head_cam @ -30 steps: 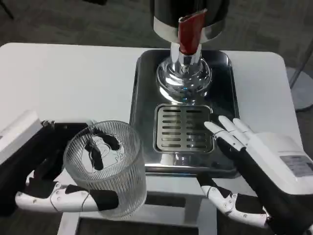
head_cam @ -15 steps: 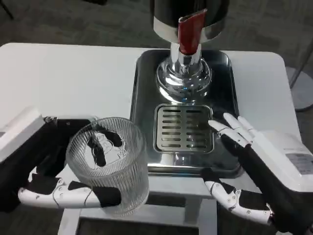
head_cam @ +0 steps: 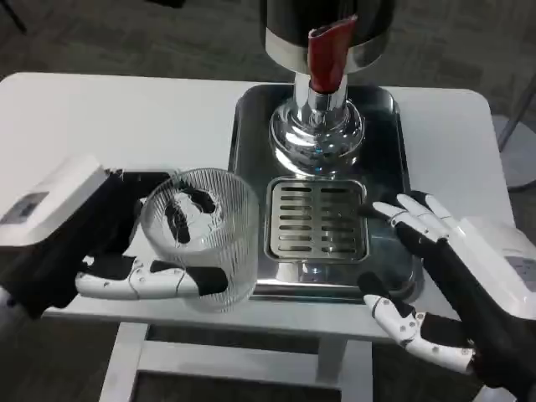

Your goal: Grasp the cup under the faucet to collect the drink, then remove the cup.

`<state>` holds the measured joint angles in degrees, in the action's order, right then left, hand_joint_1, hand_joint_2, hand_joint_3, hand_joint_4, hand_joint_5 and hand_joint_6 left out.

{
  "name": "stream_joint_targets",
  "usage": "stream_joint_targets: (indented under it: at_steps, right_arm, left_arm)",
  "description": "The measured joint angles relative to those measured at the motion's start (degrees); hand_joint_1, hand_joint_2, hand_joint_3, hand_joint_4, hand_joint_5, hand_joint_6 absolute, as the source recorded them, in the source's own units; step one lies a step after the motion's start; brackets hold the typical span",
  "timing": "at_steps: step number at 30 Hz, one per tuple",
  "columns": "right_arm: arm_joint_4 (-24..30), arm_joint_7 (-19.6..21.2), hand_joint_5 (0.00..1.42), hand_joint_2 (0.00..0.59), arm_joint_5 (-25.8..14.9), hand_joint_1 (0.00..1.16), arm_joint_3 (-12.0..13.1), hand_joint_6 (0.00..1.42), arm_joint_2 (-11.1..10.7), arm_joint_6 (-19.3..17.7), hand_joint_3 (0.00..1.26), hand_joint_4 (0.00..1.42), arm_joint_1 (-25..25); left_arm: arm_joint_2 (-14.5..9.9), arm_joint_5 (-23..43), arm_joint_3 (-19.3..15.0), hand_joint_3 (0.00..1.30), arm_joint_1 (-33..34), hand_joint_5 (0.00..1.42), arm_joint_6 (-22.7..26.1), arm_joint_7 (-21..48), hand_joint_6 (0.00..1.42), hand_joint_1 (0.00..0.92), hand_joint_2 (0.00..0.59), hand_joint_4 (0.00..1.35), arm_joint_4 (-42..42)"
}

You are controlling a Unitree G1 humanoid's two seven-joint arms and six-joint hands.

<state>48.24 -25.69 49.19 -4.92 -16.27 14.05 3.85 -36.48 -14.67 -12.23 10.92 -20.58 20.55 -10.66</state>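
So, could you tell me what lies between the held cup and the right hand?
In the head view, the slotted drip grate of the steel tray lies between the ribbed cup, held by the left hand, and the right hand. Nothing stands on it.

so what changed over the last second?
The left hand, gripping the ribbed glass cup throughout, carried it forward and right toward the drip grate. The right hand stayed open beside the steel tray, drifting slightly. The red tap lever is unchanged.
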Motion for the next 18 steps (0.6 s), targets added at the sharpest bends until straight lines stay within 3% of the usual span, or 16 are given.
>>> stream_joint_targets:
  at_steps: [18]
  right_arm:
    - [0.38,-0.17,0.00,0.493,-2.49,0.43,2.66,0.14,0.00,1.66,0.13,0.04,0.49]
  left_arm:
    - [2.94,-11.44,11.26,0.95,17.75,1.34,-4.05,-11.63,1.42,0.444,0.095,1.11,21.57]
